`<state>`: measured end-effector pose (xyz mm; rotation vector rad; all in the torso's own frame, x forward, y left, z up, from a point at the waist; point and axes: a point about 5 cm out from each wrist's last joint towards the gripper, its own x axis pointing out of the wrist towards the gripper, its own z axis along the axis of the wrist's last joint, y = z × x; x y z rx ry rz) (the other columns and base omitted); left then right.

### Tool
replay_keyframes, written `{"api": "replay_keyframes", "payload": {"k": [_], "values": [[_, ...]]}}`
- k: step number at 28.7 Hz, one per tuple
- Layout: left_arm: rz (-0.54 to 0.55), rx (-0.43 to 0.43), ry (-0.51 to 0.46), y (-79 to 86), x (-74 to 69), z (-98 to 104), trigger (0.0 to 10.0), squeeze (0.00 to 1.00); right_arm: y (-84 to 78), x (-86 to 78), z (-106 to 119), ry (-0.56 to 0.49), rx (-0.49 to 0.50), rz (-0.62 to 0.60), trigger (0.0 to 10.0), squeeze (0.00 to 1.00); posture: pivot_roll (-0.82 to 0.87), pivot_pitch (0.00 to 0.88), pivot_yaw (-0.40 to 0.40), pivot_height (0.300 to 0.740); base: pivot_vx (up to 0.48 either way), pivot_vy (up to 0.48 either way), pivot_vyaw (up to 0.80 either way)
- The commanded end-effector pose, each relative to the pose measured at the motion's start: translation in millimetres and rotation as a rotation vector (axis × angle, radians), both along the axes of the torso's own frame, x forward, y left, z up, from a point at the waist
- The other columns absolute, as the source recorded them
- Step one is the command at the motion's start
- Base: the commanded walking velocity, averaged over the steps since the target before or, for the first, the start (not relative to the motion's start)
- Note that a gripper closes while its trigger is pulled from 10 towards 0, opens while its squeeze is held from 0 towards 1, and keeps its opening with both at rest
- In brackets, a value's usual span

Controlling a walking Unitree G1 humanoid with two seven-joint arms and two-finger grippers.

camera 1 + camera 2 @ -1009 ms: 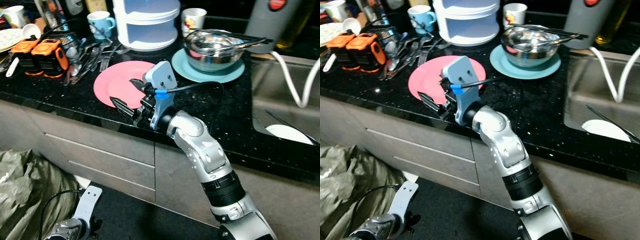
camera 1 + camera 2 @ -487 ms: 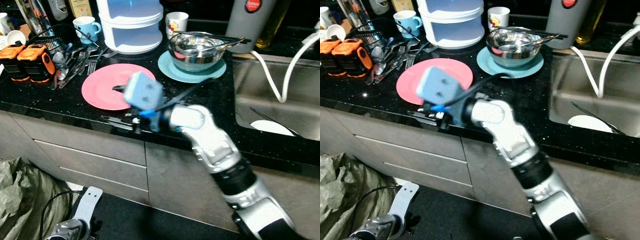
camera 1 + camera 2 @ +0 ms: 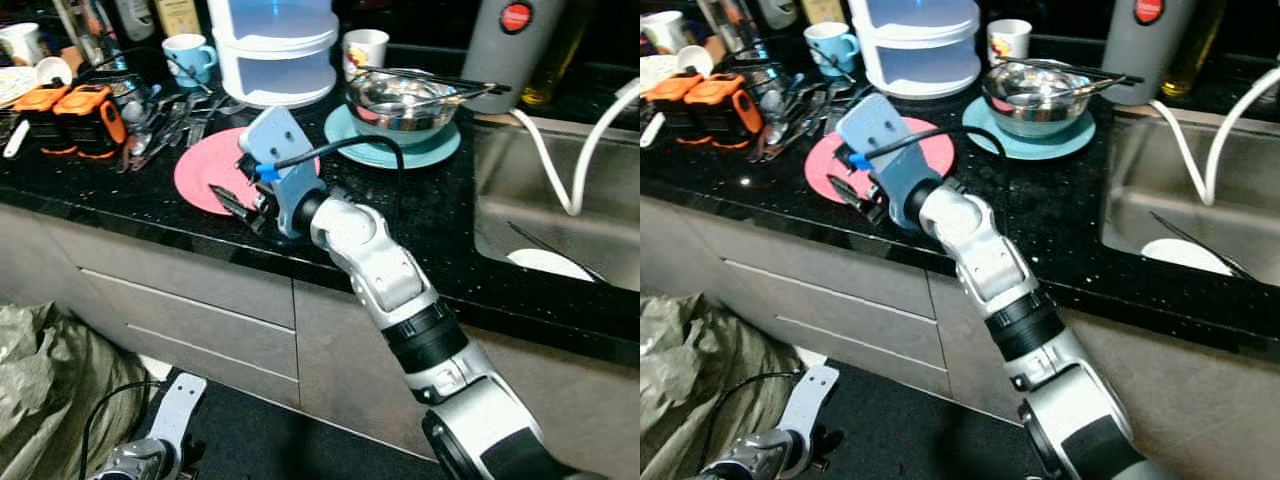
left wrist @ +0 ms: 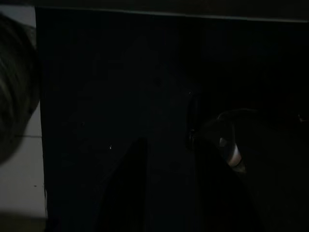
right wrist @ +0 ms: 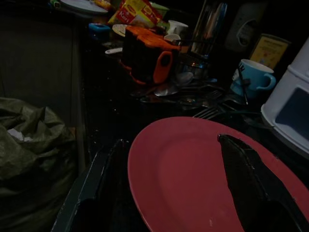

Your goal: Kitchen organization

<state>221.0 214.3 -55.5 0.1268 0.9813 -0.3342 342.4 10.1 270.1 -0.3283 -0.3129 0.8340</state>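
One pink plate [image 3: 215, 172] lies flat near the front edge of the black worktop [image 3: 130, 200].
The right gripper [image 3: 238, 183] is open, with one finger over the plate and one just outside its near rim. The plate looks hard, smooth, thin and easy to break, so pinch the rim.

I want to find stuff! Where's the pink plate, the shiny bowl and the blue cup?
pink plate [image 3: 205, 175], left eye view, on its bare left part.
shiny bowl [image 3: 400, 105], left eye view, on its outer wall.
blue cup [image 3: 830, 45], right eye view, on its side.
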Motion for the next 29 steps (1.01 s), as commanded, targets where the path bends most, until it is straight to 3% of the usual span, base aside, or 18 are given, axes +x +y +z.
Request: {"api": "replay_keyframes", "payload": {"k": [1,11,17,29], "values": [[0.005,0.003,0.030,1.1,-7.8,-5,10.0,0.00,-0.2,1.9,4,-0.021,-0.003,-0.017,10.0,0.00,0.02,0.096,0.020,0.740,0.000,0.000,0.80],[0.019,-0.004,0.019,2.3,-7.8,-4,10.0,0.00,-0.2,6.5,4,-0.033,-0.015,-0.047,10.0,0.00,0.03,0.099,0.019,0.740,0.000,0.000,0.80],[0.044,0.005,0.017,3.7,-8.0,-5,10.0,0.00,0.0,7.1,5,-0.040,-0.011,-0.051,10.0,0.00,0.04,0.100,0.017,0.740,0.131,-0.416,0.80],[0.048,0.023,0.003,6.0,-4.9,-3,10.0,0.00,-3.6,13.2,14,-0.063,-0.002,-0.075,10.0,0.00,0.04,0.104,0.028,0.740,0.000,0.000,0.80]]}}
